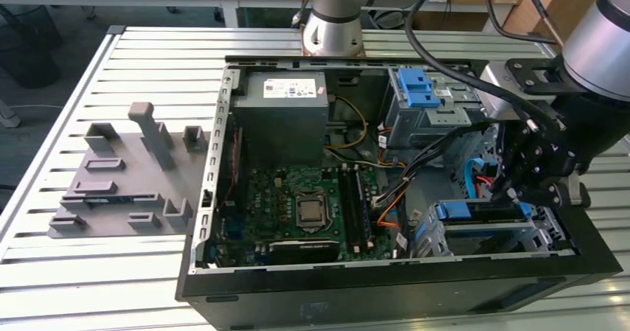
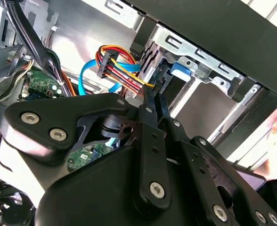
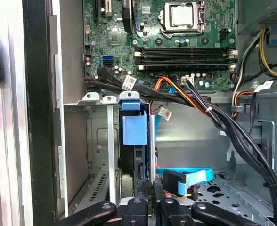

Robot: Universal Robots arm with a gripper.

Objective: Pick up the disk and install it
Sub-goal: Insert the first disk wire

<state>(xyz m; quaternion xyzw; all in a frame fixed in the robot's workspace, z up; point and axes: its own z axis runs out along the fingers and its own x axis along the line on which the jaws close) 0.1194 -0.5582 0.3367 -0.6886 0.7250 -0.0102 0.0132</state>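
the ribbed silver metal table (image 1: 59,132) has a dull brushed sheen. the open black computer case (image 1: 394,290) is matt painted metal, and its bare steel drive cage (image 3: 98,155) looks satin grey. the blue plastic bracket (image 3: 134,129) is smooth and faintly glossy. the black hand (image 2: 150,101) is matt metal with shiny screw heads. the green circuit board (image 1: 295,198) looks lacquered.

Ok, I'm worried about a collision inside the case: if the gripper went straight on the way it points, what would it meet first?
Most likely the disk, standing edge-on in the drive cage, with its blue bracket right ahead of the gripper. Depth is hard to judge, though.
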